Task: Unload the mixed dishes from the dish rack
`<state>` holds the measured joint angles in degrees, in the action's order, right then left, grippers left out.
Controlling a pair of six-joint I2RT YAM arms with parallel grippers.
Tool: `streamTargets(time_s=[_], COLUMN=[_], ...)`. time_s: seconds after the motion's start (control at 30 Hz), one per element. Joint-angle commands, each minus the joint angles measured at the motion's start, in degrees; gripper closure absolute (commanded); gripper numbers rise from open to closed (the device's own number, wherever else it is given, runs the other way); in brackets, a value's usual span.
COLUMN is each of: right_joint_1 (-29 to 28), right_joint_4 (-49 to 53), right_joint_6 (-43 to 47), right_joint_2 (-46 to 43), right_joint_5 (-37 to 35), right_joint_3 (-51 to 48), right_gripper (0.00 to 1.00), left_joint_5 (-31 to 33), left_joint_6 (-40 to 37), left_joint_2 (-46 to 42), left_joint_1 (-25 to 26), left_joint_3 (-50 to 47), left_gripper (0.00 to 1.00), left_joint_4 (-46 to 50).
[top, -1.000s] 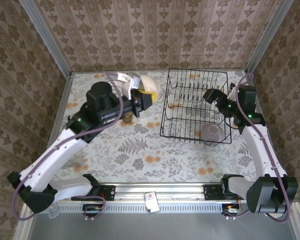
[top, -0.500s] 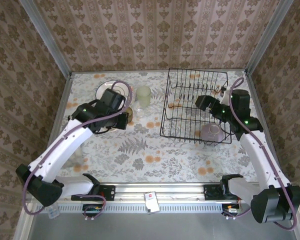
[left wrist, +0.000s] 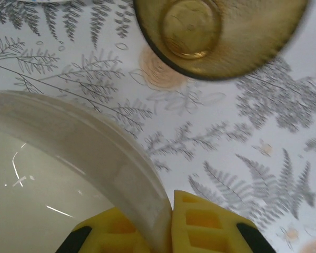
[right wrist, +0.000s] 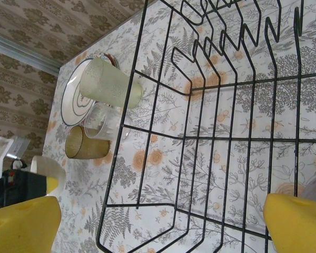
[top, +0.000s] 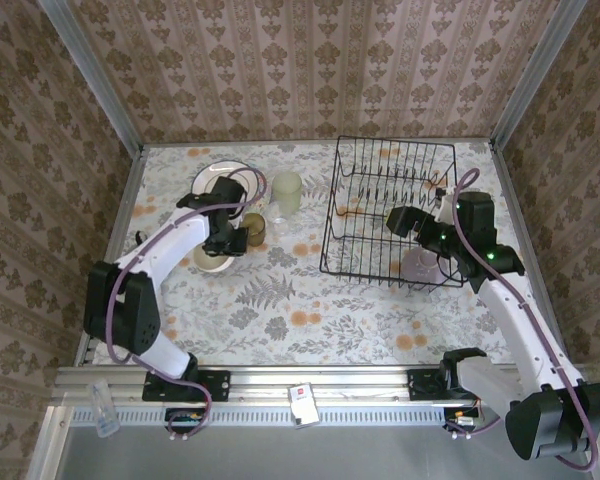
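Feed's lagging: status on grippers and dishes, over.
Left gripper shut on rim of cream round bowl, beside small brown cup. Right gripper open over black wire dish rack, near lavender bowl inside. Rack wires crowd it.

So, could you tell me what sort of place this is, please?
Probably a lab test cell dressed as a kitchen, not a real home: wallpapered panels framed by metal posts box in a floral-print table holding a dish rack.

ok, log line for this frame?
left end effector: shut on cream bowl rim, beside brown cup | right end effector: open, over dish rack | lavender bowl: in rack
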<state>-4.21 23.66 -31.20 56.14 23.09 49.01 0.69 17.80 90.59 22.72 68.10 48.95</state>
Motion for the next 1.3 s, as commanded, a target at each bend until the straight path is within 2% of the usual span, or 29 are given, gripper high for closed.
streamTargets(time_s=[0.0, 0.3, 0.83, 1.27], right_joint_1=[-0.6, -1.2, -1.8, -2.1], right_joint_4=[2.0, 2.6, 2.7, 2.7], right_joint_6=[1.5, 1.9, 1.9, 1.9], right_joint_2=[-1.0, -1.7, -2.0, -2.2], right_joint_5=[-0.5, 0.0, 0.1, -0.2], right_joint_3=[-1.0, -1.9, -2.5, -2.8], right_gripper=[0.00, 0.00, 0.00, 0.00], left_joint_5=[1.7, 3.9, 6.1, 6.7], left_joint_6=[-2.0, -2.3, -3.1, -3.2], left_joint_2=[2.0, 7.9, 14.4, 15.3], left_joint_1=[-1.8, -4.2, -5.4, -5.8], left_joint_3=[0.3, 4.8, 9.0, 8.9], left_gripper=[1.00, 1.00, 1.00, 0.83], left_joint_4=[-3.4, -4.6, -4.8, -5.0])
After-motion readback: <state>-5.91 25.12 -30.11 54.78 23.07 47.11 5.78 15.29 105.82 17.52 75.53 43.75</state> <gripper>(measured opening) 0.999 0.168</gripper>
